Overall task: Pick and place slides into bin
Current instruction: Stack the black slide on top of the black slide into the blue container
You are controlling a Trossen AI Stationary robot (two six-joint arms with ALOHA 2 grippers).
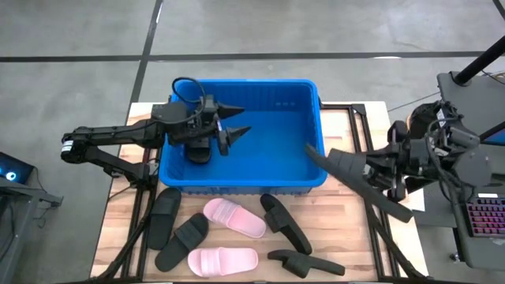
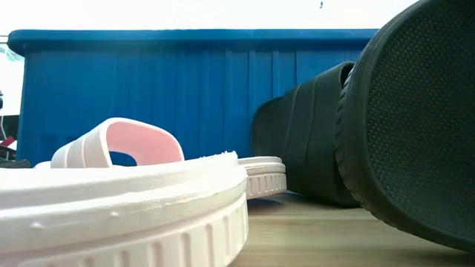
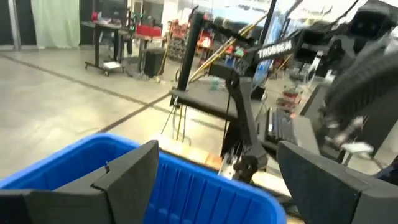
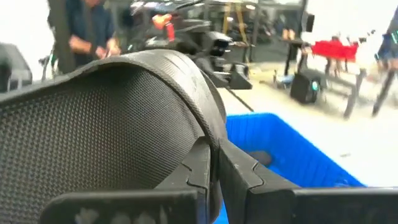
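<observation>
**Over the bin: one slide in, one on its way, six to go**

Inside the blue bin (image 1: 293, 136), a single black slide (image 1: 199, 150) lies against the left wall, directly under the left hand (image 1: 233, 124), whose fingers stand spread apart and hold nothing. At the bin's right rim the right hand (image 1: 377, 170) is closed on another black slide (image 1: 347, 167), its toe end reaching over the rim but not yet released; the right wrist view shows the fingers pinched together on the sole's edge.

On the wooden surface (image 1: 118, 229) in front of the bin, six slides remain: two pale pink ones (image 1: 234, 217) and four black ones, one of which (image 1: 284, 223) lies just beside the bin's front wall. By my reckoning the job is early, with most pairs untouched.

Writing: white lettering on the right arm reads, in the left wrist view, as something like "TROSSEN". No brand marks on the slides or bin are legible.
</observation>
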